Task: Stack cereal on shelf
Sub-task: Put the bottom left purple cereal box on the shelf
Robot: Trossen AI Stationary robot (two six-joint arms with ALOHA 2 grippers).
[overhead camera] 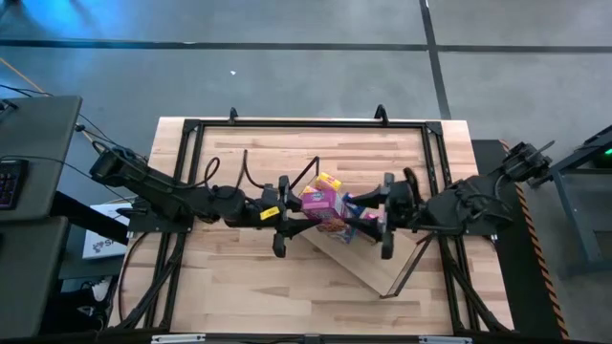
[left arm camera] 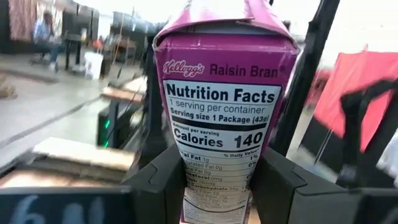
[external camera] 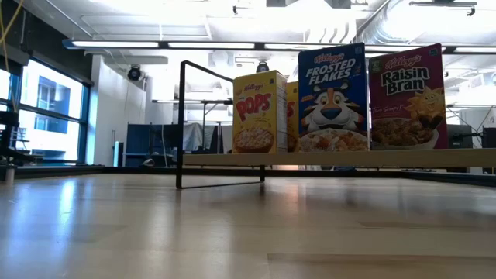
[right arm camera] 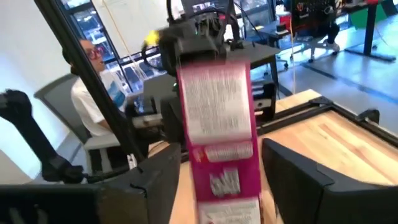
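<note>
My left gripper (overhead camera: 284, 218) (left arm camera: 217, 183) is shut on a pink Raisin Bran box (left arm camera: 221, 106) (overhead camera: 316, 199) over the shelf. The shelf (overhead camera: 368, 268) (external camera: 232, 159) is a light-wood board with black wire ends, lying slantwise mid-table. In the low view a yellow Pops box (external camera: 260, 112), a blue Frosted Flakes box (external camera: 333, 97) and a pink Raisin Bran box (external camera: 407, 97) stand upright on it. My right gripper (overhead camera: 386, 216) (right arm camera: 221, 180) is open, with a finger on each side of a pink box (right arm camera: 217, 124). I cannot tell whether it touches the box. My left gripper pinches the pink box between its two fingers (left arm camera: 158, 186), low on its two broad faces (left arm camera: 189, 186). The narrow nutrition panel faces the wrist. The fingers come level from the table's left. The box stands upright in the hold; its bottom is hidden.
Black frame rails (overhead camera: 306, 122) run around the tabletop edges. The shelf's wire end frames (external camera: 182, 124) rise beside the boxes. Bare wood lies near the table's near edge (overhead camera: 287, 287). A seated person (right arm camera: 93, 93) shows beyond the table.
</note>
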